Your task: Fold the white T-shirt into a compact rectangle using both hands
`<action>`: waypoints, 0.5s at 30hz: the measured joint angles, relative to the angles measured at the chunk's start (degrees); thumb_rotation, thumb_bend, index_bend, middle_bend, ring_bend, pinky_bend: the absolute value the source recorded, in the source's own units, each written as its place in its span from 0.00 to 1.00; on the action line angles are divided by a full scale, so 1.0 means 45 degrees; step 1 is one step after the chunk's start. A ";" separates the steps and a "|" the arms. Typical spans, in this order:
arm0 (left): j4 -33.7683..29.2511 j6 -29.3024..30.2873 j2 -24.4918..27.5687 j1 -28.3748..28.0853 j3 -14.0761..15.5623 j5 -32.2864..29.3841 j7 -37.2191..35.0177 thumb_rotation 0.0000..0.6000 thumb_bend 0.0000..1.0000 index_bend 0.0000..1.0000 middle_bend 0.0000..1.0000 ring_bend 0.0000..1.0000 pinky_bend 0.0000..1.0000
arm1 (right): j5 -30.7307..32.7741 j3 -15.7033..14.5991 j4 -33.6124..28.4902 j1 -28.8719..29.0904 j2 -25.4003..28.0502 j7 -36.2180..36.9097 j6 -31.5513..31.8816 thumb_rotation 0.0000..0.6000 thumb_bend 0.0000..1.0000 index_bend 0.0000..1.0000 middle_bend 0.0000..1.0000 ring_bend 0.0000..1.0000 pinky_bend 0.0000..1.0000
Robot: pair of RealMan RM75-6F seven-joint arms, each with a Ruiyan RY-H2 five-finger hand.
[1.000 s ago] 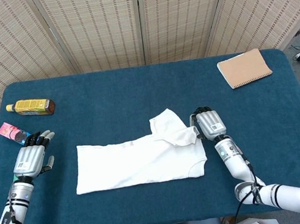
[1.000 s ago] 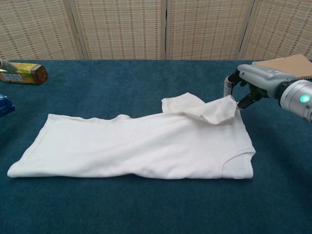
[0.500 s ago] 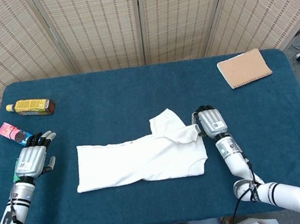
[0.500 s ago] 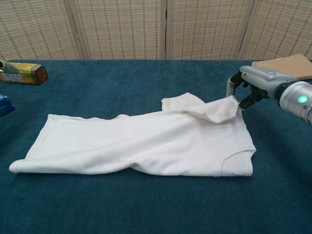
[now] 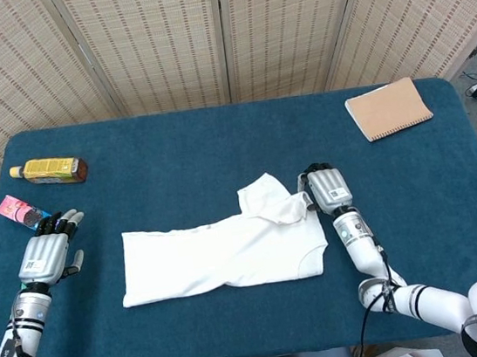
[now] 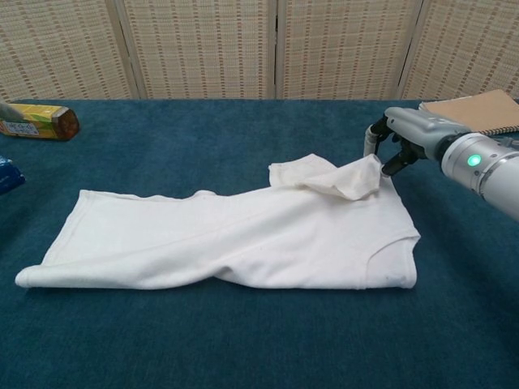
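**No legible text from where I sit**

I can't read a single word or number in either view. The bottle [image 5: 49, 171] near the left edge of the table [image 5: 216, 137] wears a yellow label, but its print is too small for me to make out. The pink packet [image 5: 18, 212] just in front of it shows only dark round shapes. Small square stickers sit on the backs of my left hand [image 5: 48, 254] and right hand [image 5: 326, 190]; their markings are unreadable.

Woven folding screen [image 5: 220, 36] behind table [image 5: 216, 137]
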 measured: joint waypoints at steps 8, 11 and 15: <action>0.0065 -0.0036 0.0052 0.0081 -0.0009 0.0031 -0.0166 1.00 0.47 0.12 0.09 0.00 0.03 | 0.0060 0.0156 0.0947 0.0381 -0.0580 0.0013 -0.0313 1.00 0.48 0.72 0.41 0.21 0.20; 0.0071 -0.0040 0.0091 0.0117 -0.0005 0.0047 -0.0227 1.00 0.47 0.12 0.09 0.00 0.03 | 0.0106 0.0196 0.1230 0.0484 -0.0763 0.0046 -0.0476 1.00 0.48 0.70 0.38 0.21 0.20; 0.0070 -0.0007 0.0124 0.0161 -0.0022 0.0095 -0.0304 1.00 0.47 0.12 0.09 0.00 0.03 | 0.0279 0.0158 0.1309 0.0510 -0.0814 -0.0138 -0.0686 1.00 0.44 0.43 0.30 0.18 0.20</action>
